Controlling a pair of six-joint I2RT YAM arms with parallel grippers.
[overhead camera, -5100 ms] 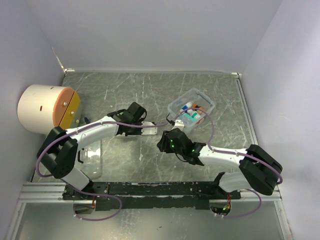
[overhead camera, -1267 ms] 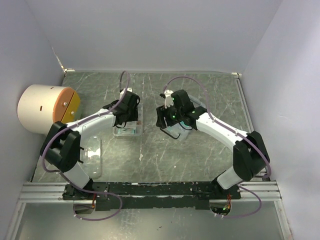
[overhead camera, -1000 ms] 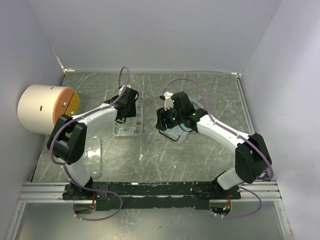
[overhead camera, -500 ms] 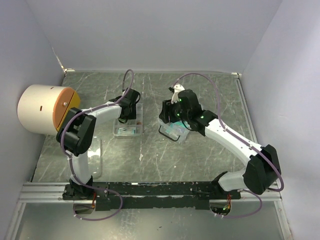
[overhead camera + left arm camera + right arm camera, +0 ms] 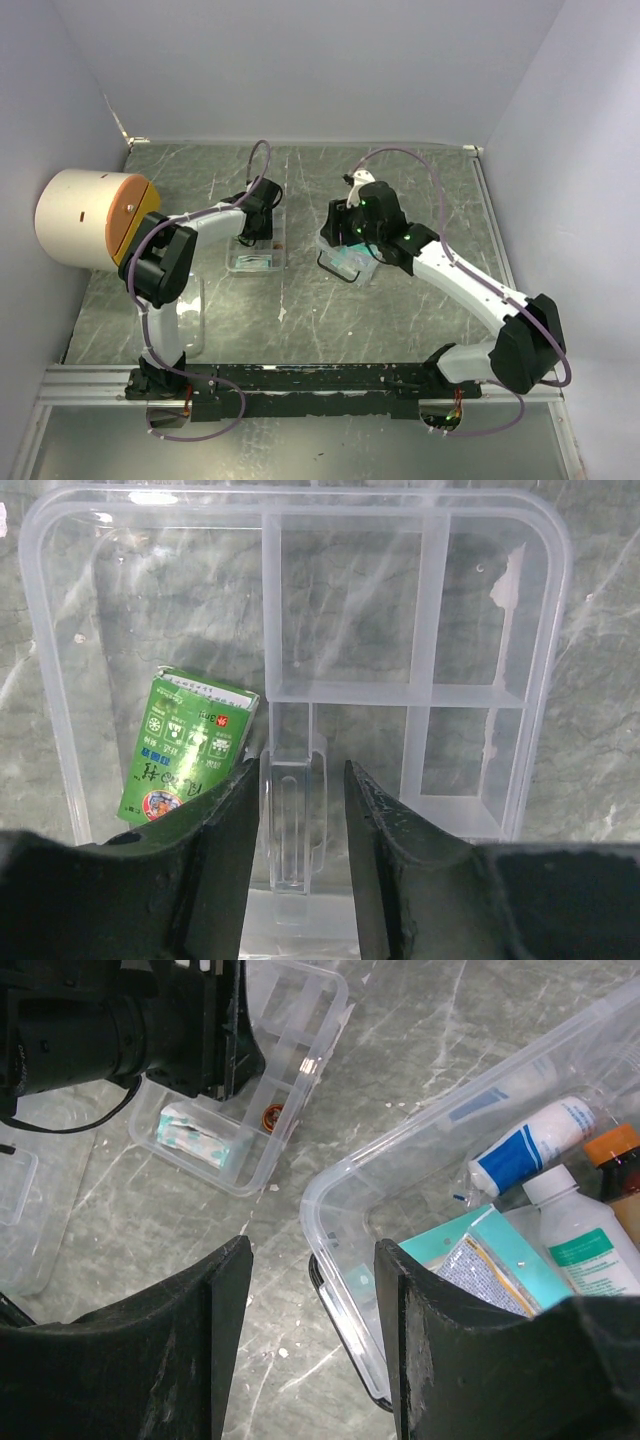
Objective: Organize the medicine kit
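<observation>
A clear divided organizer box [image 5: 256,260] lies left of centre; in the left wrist view its walls [image 5: 350,693] frame a green medicine packet [image 5: 186,744] in the left compartment. My left gripper [image 5: 257,224] [image 5: 300,772] is open, its fingers either side of the box's middle divider without touching it. A clear bin [image 5: 346,264] [image 5: 345,1165] holds a white-and-blue tube [image 5: 530,1144], a white bottle [image 5: 584,1242], a teal box [image 5: 497,1260] and a brown bottle [image 5: 622,1156]. My right gripper [image 5: 346,240] [image 5: 312,1260] is open over the bin's corner.
A large cream cylinder with an orange face [image 5: 92,216] stands at the left wall. A clear lid [image 5: 184,314] lies near the left arm's base. A small brown item [image 5: 272,1115] sits in the organizer. Walls close in on three sides.
Since five seconds ago the bin has come from the back right toward the centre and both grippers moved to their boxes. In the last second the left elbow swung in and the right gripper shifted slightly.
</observation>
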